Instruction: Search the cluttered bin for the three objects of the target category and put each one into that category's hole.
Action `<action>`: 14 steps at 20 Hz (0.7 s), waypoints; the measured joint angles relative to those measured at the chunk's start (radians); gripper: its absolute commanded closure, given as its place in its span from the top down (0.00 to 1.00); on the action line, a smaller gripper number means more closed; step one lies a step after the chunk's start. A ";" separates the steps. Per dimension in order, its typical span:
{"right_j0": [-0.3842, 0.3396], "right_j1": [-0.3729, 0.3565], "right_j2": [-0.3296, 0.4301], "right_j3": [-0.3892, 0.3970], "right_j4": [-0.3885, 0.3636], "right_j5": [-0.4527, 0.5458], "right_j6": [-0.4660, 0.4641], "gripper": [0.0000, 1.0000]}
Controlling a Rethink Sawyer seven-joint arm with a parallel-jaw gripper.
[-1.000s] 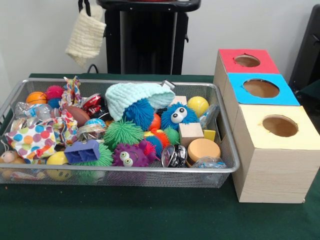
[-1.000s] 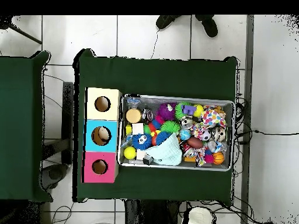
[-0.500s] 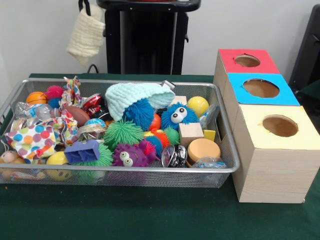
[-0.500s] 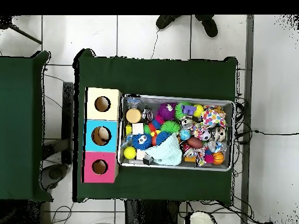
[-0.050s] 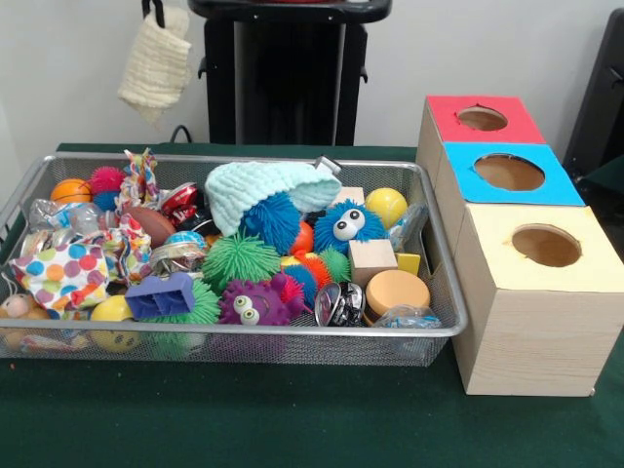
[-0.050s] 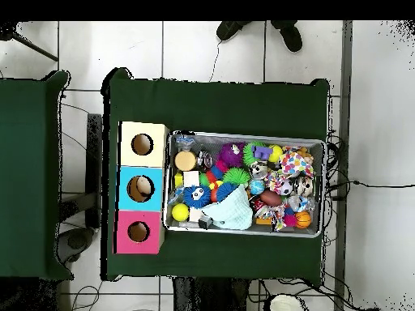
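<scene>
Pincer: only the gripper's black tips show at the top edge, beyond the bin's far rim. They look pinched narrow on the cream cloth, which dangles from them.
Bin: the wire bin is heaped to the brim, with spiky balls and blocks along its near side.
Polka-dot cloth: it's lying at the bin's near corner away from the boxes, untouched.
Mint knitted hat: it's draped over the pile toward the bin's far side, also still in.
Boxes: yellow box, blue box and red box stand in a row just beside the bin.
Progress: early, I'd say. One soft piece is out and hanging well away from every hole, and nothing is clearly delivered.
Left to do: carry this cloth across to its hole, then dig out two more.
Change: the hanging cloth has drifted sideways, away from the boxes. The bin's contents haven't budged.
</scene>
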 measured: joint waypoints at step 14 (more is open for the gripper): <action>-0.025 -0.107 0.092 0.022 0.127 0.017 0.000 0.00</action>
